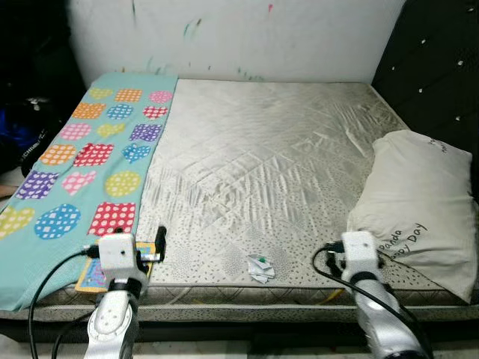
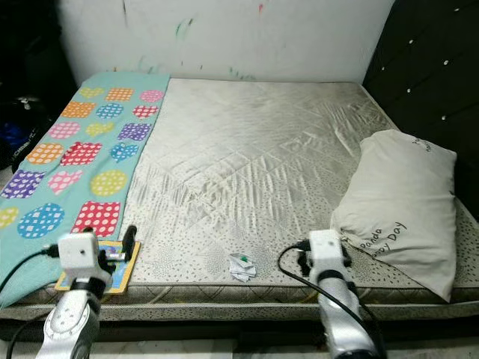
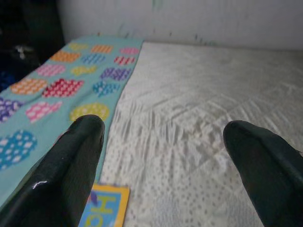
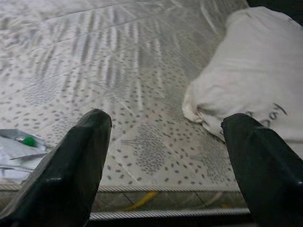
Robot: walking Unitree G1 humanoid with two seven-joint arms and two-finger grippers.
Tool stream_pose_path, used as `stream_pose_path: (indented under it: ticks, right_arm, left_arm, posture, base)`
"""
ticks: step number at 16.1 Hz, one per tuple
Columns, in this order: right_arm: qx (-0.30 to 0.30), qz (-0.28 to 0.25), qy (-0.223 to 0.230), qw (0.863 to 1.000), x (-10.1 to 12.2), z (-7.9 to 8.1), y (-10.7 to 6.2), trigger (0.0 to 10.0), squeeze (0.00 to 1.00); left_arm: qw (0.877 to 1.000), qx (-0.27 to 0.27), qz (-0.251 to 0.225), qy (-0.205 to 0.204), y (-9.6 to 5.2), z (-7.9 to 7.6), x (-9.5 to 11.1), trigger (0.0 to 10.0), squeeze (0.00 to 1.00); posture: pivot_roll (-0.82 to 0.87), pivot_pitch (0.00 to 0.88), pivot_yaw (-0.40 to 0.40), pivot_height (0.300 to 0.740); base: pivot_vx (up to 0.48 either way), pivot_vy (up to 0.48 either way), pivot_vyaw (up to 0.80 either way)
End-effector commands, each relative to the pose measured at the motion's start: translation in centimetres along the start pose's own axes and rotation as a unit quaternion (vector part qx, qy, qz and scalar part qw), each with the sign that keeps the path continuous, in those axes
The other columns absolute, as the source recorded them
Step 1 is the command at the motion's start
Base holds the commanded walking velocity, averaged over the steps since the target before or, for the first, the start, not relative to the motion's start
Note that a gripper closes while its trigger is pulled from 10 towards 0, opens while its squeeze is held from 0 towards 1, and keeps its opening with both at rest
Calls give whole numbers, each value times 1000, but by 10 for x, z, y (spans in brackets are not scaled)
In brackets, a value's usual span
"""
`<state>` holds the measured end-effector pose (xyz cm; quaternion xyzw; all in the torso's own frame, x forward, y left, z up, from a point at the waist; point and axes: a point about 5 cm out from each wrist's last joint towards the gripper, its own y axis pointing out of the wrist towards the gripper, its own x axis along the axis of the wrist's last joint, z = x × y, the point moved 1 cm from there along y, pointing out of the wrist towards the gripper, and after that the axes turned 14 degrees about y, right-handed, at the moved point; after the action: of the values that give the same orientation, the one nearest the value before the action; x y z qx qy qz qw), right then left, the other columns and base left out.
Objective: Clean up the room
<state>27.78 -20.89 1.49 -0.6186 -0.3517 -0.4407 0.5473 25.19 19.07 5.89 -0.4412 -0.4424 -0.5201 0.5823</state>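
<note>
On bed (image 1: 262, 164), head view: crumpled wrapper (image 1: 260, 268) lay at near edge, pillow (image 1: 419, 209) right of it, patterned blanket (image 1: 90, 172) along bed's left side, card (image 1: 96, 275) at near-left corner. Left wrist view: left hand (image 3: 163, 156) fingers apart above bed. Right wrist view: right hand (image 4: 163, 161) fingers apart over bed edge, between wrapper and pillow.

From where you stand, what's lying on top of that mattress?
On the mattress: a spotted teal blanket, a white pillow, a crumpled wrapper and a colourful card near the front edge. Whatever lies under blanket or pillow is hidden.
</note>
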Motion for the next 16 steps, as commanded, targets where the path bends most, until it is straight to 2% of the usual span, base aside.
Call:
stream_pose_path:
  ticks: [1, 3, 5, 6, 8, 10, 11, 13, 14, 15, 16]
  right_arm:
    - [-11, -15, 7, 1000, 7, -6, -1, 10000, 0]
    - [-13, -35, -15, 999, 16, -12, -5, 10000, 0]
    - [-20, -47, 2, 999, 23, -19, -8, 10000, 0]
    - [-7, -63, 16, 998, 31, -18, -9, 10000, 0]
    - [-1, -76, 46, 996, 34, -14, -10, 10000, 0]
    - [5, -74, 45, 996, 36, -8, -11, 10000, 0]
    - [9, -70, 46, 996, 35, -6, -10, 10000, 0]
    - [20, -70, 31, 997, 38, -6, -10, 10000, 0]
    - [18, -70, 32, 997, 39, -9, -9, 10000, 0]
    - [13, -72, 31, 997, 41, -13, -7, 10000, 0]
    - [12, -72, 31, 997, 42, -14, -6, 10000, 0]
  left_arm:
    - [1000, 8, -6, -7, 0, 3, 1, 10000, 0]
    - [1000, 16, -17, -12, -5, 4, 5, 10000, 0]
    - [999, 25, -28, -8, -10, 7, 9, 10000, 0]
    - [999, 32, -24, -32, -15, 12, 8, 10000, 0]
    - [998, 7, 0, -58, -20, 9, -1, 10000, 0]
    - [997, -45, -4, -69, -17, -2, 3, 10000, 0]
    - [993, -72, 2, -91, -15, -11, 5, 10000, 0]
    - [990, -111, -3, -85, -16, -28, 12, 10000, 0]
    - [991, -104, 0, -87, -19, -25, 12, 10000, 0]
    - [993, -77, 15, -85, -29, -11, 4, 10000, 0]
    - [994, -67, 23, -79, -32, -3, 0, 10000, 0]
  posture:
    - [-66, 0, -45, 740]
    - [-79, 0, -72, 740]
    - [-71, 0, -78, 740]
    - [-69, 0, -74, 740]
    - [-64, 0, -70, 740]
    - [-65, 0, -65, 740]
    - [-70, 0, -70, 740]
    - [-69, 0, -75, 740]
    - [-67, 0, -75, 740]
    - [-60, 0, -75, 740]
    - [-52, 0, -76, 740]
  base:
    - [0, 0, 0]
    - [0, 0, 0]
    - [0, 0, 0]
    - [0, 0, 0]
    - [0, 0, 0]
    - [0, 0, 0]
    - [0, 0, 0]
    - [0, 0, 0]
    - [0, 0, 0]
    - [0, 0, 0]
    - [0, 0, 0]
